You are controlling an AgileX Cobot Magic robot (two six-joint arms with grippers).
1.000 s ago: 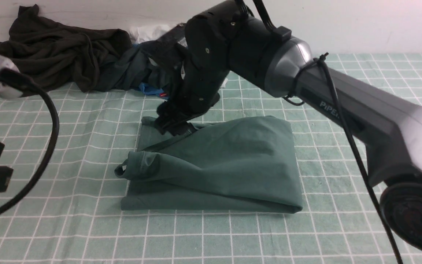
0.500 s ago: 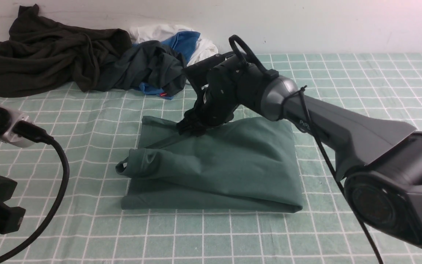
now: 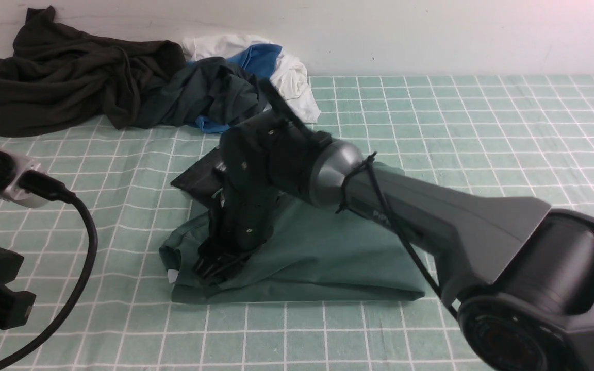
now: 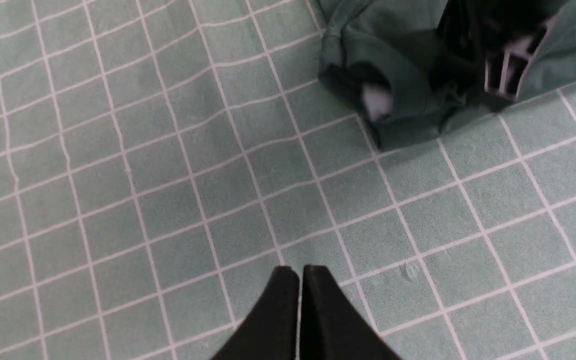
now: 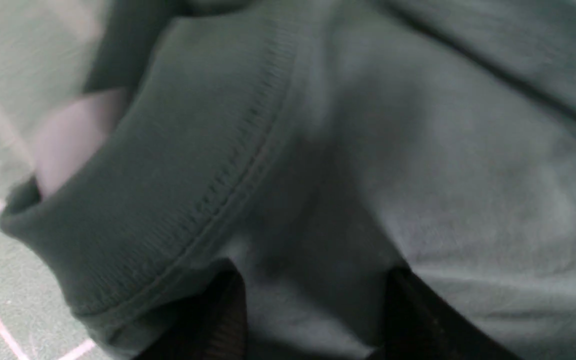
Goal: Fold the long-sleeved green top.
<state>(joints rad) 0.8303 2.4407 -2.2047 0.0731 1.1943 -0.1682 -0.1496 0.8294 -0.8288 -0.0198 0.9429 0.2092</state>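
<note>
Right gripper (image 3: 213, 267) — jaws apart — presses into the green top (image 3: 328, 252).

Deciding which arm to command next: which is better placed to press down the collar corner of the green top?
Right. The right gripper sits on the green top beside the collar, fingers straddling cloth. The left gripper hangs shut over bare tablecloth, clear of the garment.
</note>
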